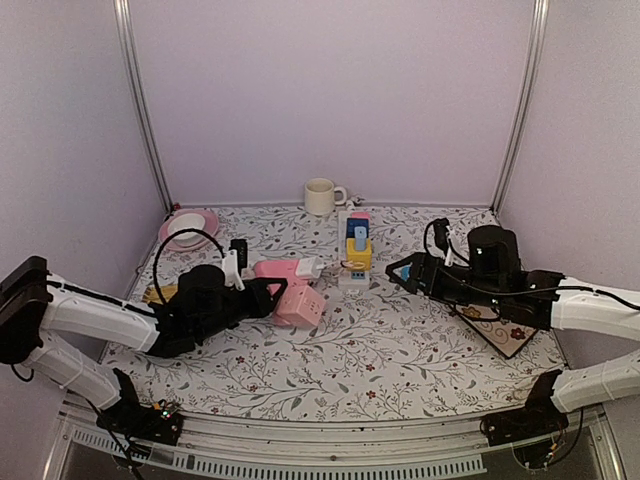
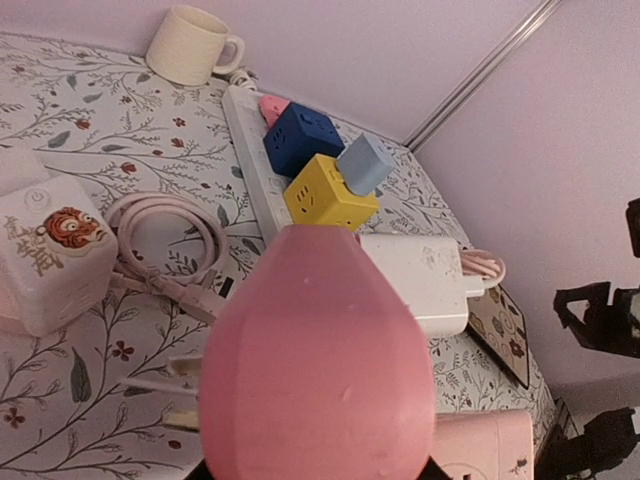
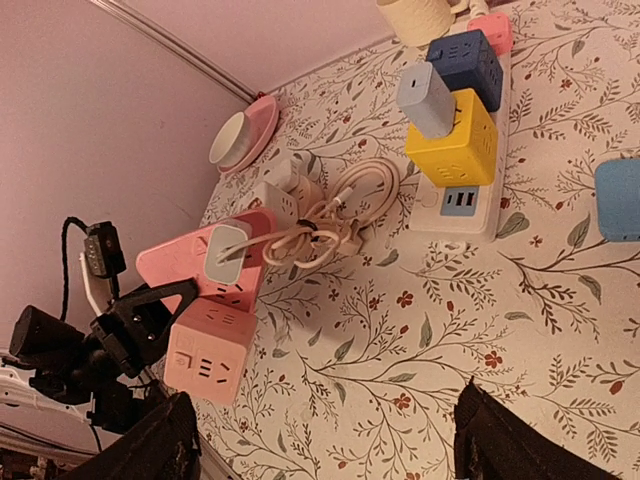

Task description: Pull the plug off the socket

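A dark pink cube socket [image 1: 278, 271] is held off the table, with my left gripper [image 1: 258, 290] shut on it. It fills the left wrist view [image 2: 318, 370] and hides the fingers there. A white plug [image 3: 225, 255] sits in the socket's far face [image 2: 420, 282], and its coiled pale cable [image 3: 335, 220] hangs in the air. My right gripper [image 1: 398, 272] hangs open to the right of the plug with nothing between its fingers [image 3: 160, 440], well apart from the plug.
A lighter pink cube socket [image 1: 302, 307] is joined to the held one. A white power strip [image 1: 352, 280] carries a yellow cube [image 1: 359, 252] and a blue cube [image 1: 356, 228]. A light blue block [image 3: 618, 200], a cup [image 1: 320, 196], a pink plate [image 1: 188, 228] and a patterned card [image 1: 505, 335] stand around.
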### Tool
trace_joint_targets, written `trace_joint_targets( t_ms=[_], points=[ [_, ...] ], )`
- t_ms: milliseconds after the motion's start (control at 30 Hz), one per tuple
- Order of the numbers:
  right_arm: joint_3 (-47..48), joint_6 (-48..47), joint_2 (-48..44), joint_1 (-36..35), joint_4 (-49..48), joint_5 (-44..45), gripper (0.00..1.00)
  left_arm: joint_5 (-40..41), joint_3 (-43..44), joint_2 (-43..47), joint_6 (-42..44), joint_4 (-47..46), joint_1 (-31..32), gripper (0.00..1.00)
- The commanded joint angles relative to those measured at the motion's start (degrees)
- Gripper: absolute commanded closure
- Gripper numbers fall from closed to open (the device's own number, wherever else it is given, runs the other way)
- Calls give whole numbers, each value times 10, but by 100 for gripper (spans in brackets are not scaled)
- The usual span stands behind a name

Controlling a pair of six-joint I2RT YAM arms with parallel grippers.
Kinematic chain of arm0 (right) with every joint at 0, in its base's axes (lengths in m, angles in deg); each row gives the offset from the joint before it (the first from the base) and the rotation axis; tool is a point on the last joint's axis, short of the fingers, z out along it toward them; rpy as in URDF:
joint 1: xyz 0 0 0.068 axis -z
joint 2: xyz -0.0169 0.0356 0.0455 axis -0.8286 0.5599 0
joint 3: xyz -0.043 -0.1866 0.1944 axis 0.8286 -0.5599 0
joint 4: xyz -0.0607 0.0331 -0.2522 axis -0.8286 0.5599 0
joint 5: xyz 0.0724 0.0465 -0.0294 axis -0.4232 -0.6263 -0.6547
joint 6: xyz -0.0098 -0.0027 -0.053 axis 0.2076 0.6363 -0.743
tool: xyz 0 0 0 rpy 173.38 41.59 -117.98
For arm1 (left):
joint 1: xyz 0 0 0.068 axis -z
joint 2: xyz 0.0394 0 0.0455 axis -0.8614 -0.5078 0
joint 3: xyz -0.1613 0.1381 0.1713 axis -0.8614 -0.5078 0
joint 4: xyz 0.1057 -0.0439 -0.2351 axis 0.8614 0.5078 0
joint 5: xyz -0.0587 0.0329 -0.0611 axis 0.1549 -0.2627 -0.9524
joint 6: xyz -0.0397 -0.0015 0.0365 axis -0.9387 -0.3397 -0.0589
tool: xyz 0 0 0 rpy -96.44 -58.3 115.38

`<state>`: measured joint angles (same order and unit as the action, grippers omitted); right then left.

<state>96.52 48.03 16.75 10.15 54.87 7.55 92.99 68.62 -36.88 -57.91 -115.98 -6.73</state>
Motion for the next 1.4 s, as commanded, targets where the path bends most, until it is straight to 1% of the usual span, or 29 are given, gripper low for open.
trace_joint_targets(
  t_ms=[0,100,200,300,467,600,800,933,1033,1133,1267,1367],
  points=[
    [-2,39,-61,-2,46,44,7,1,40,-42,-14,-110,-21,100],
    [1,46,-80,-2,71,57,5,-15,53,-70,-12,-147,-23,100],
    [8,46,-85,-2,76,61,3,-29,79,-92,0,-144,-23,100],
    [23,36,-74,-2,80,64,1,-33,86,-102,1,-150,-25,100],
    [53,23,-37,-2,74,46,0,-41,111,-110,10,-122,-26,100],
    [46,30,-31,-2,61,34,0,-48,122,-109,14,-111,-27,100],
    [23,26,-20,-13,15,12,0,-98,142,-111,5,-110,-31,100],
    [2,24,4,-53,-56,26,0,-105,131,-110,-5,-117,-31,100],
    [-7,22,42,-85,-110,27,1,-120,114,-114,-22,-138,-30,100],
    [8,11,77,-121,-122,46,2,-128,104,-114,-31,-143,-29,100],
    [4,21,90,-134,-127,75,2,-122,98,-104,-13,-140,-19,100],
    [-1,24,91,-133,-146,84,2,-97,89,-89,3,-131,-5,100]
  ],
)
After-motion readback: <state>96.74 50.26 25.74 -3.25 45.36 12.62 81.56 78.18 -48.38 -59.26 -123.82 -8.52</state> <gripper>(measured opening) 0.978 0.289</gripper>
